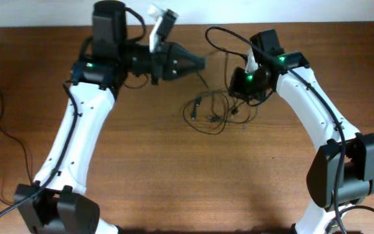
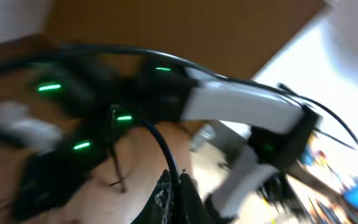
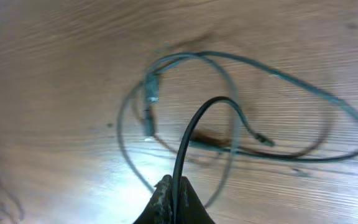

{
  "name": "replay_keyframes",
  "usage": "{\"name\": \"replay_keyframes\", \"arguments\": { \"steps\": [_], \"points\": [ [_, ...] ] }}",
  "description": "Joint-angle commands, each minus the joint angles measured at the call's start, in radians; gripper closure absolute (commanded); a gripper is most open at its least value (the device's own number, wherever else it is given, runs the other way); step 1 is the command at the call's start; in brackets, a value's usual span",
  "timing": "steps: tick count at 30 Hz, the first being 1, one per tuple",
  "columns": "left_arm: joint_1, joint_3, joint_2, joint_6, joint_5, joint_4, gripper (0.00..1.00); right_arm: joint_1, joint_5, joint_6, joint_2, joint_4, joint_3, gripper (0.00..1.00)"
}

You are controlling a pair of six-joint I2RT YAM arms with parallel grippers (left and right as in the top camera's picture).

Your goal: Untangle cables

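The cables (image 1: 208, 112) lie in loose loops on the table (image 1: 174, 169) between the two arms. The right gripper (image 3: 172, 198) has its fingers pinched together on one black strand. The left gripper (image 2: 169, 194), in a blurred view, seems likewise clamped on a strand.

A robot lab, it seems: two white robot arms (image 1: 76, 130) stand at a wooden table (image 1: 187, 182), with blurry bright clutter (image 2: 356, 186) at lower right.

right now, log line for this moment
left gripper: shut on cables | right gripper: shut on cables | rest looped on table
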Motion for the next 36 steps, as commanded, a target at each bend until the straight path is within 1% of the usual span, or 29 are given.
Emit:
{"name": "replay_keyframes", "arguments": {
  "steps": [1,3,6,9,11,13,14,15,16,17,19,22,25,27,28,30,32,34,36],
  "points": [
    [0.072,0.018,-0.014,-0.131,-0.421,-0.082,1.00,-0.034,0.062,-0.082,0.002,-0.046,-0.016,0.96],
    [0.091,0.018,-0.014,-0.135,-0.666,-0.172,1.00,-0.053,0.061,-0.111,0.002,-0.070,-0.020,0.96],
    [0.093,0.018,-0.012,-0.135,-1.074,-0.327,1.00,-0.087,0.053,-0.164,0.002,-0.098,-0.021,0.96],
    [0.093,0.017,-0.010,-0.135,-1.286,-0.433,1.00,-0.130,-0.022,-0.248,0.000,-0.118,-0.020,0.96],
    [0.094,0.017,-0.010,-0.135,-1.401,-0.486,1.00,-0.168,-0.151,-0.330,-0.003,-0.135,-0.020,0.96],
    [0.094,0.017,-0.010,-0.135,-1.468,-0.513,1.00,-0.202,-0.298,-0.404,-0.013,-0.150,-0.020,0.96],
    [0.094,0.017,-0.010,-0.135,-1.490,-0.520,1.00,-0.225,-0.423,-0.461,-0.024,-0.161,-0.020,0.96],
    [0.094,0.017,-0.009,-0.135,-1.506,-0.520,1.00,-0.240,-0.496,-0.493,-0.032,-0.168,-0.020,0.96],
    [0.094,0.017,-0.008,-0.135,-1.521,-0.520,1.00,-0.269,-0.627,-0.546,-0.052,-0.180,-0.020,0.96],
    [0.094,0.017,-0.006,-0.135,-1.527,-0.519,1.00,-0.289,-0.699,-0.570,-0.068,-0.185,-0.020,0.96],
    [0.094,0.017,-0.001,-0.135,-1.536,-0.518,1.00,-0.335,-0.764,-0.581,-0.114,-0.197,-0.020,0.96],
    [0.103,0.017,0.008,-0.135,-1.563,-0.520,1.00,-0.397,-0.770,-0.582,-0.180,-0.238,-0.020,0.96],
    [0.124,0.017,0.009,-0.134,-1.550,-0.519,1.00,-0.452,-0.769,-0.588,-0.235,-0.277,-0.020,0.96],
    [0.129,0.017,0.009,-0.123,-1.503,-0.515,1.00,-0.461,-0.766,-0.588,-0.257,-0.293,-0.020,0.96],
    [0.130,0.017,0.009,-0.090,-1.434,-0.503,1.00,-0.461,-0.766,-0.588,-0.264,-0.298,-0.020,0.96],
    [0.129,0.017,0.009,-0.010,-1.252,-0.471,1.00,-0.439,-0.766,-0.584,-0.273,-0.302,-0.020,0.96],
    [0.129,0.017,0.009,0.071,-1.043,-0.439,1.00,-0.400,-0.766,-0.584,-0.273,-0.300,-0.020,0.96],
    [0.119,0.017,0.009,0.150,-0.783,-0.409,1.00,-0.320,-0.766,-0.573,-0.273,-0.267,-0.020,0.96],
    [0.101,0.017,0.009,0.191,-0.647,-0.395,1.00,-0.256,-0.754,-0.529,-0.273,-0.210,-0.020,0.96]
  ]
}}
